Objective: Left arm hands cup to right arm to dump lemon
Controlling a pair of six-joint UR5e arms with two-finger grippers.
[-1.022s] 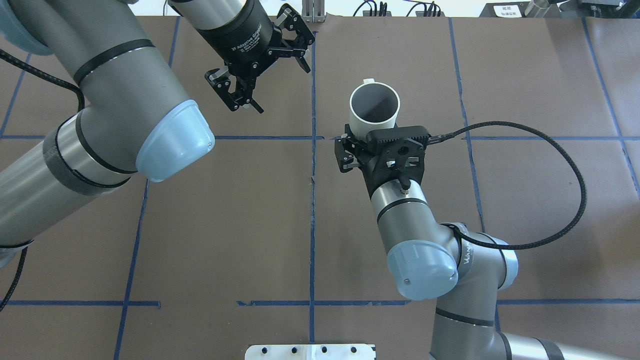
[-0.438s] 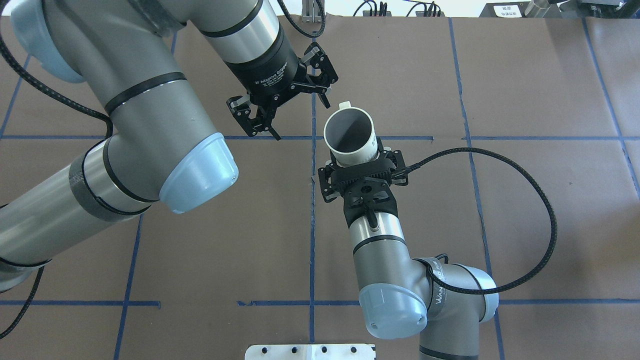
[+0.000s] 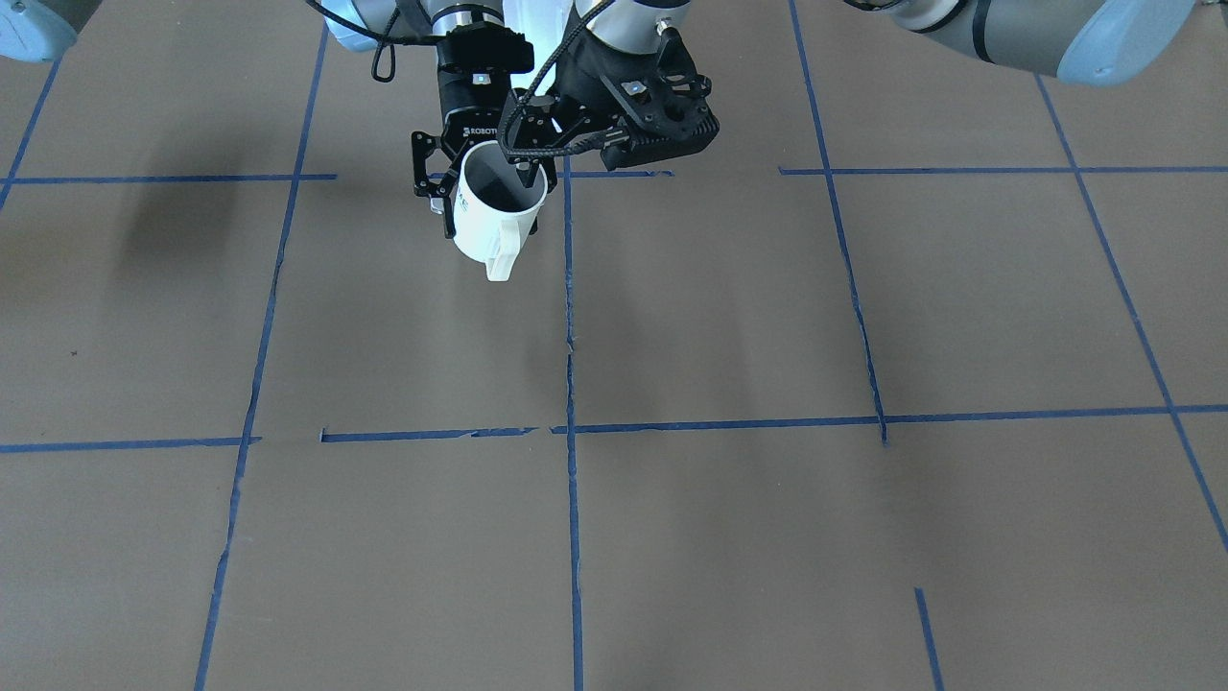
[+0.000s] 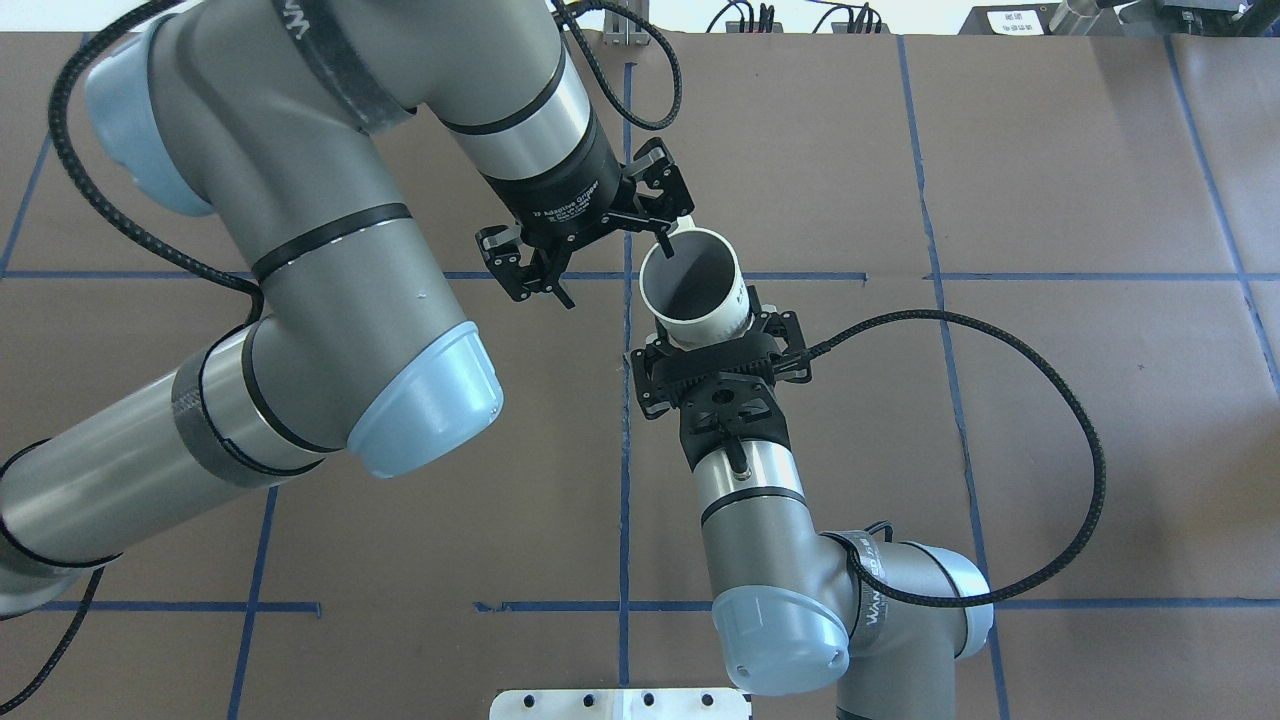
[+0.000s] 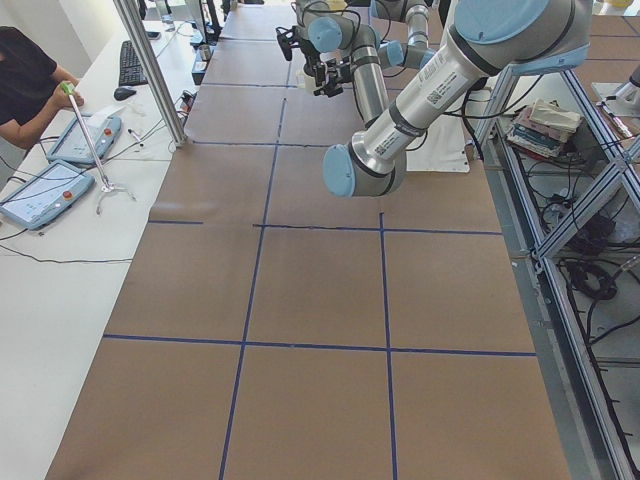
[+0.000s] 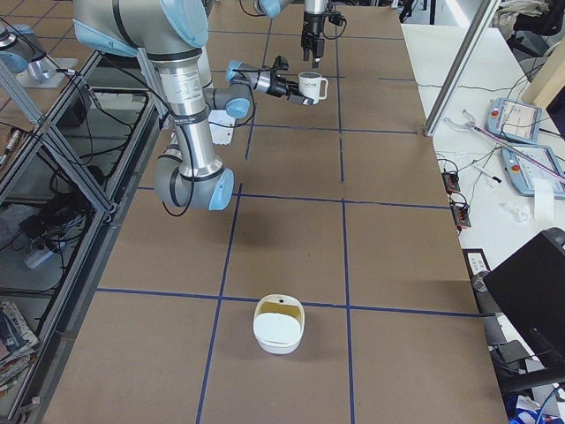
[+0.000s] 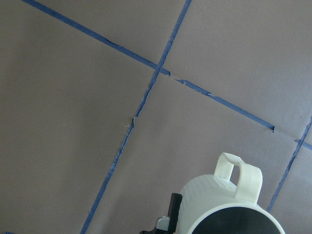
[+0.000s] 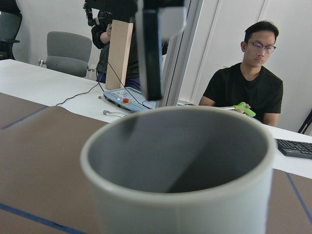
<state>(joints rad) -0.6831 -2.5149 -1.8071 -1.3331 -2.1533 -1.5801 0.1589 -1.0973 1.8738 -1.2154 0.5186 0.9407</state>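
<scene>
**Cup (image 4: 692, 285) held above the desk (image 4: 1050, 150)**

My right pincer (image 4: 718, 345) pinched the cup's body, its fingertips showing beside the white wall. My left pincer (image 4: 618, 277) hung spread, one fingertip (image 4: 666, 247) at the rim. The cup's shadowed grey inside was hard to read.

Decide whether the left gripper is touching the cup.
Cannot tell. In the overhead view the open left gripper has one finger over the rim of the cup, but no view shows contact or a gap plainly.
</scene>
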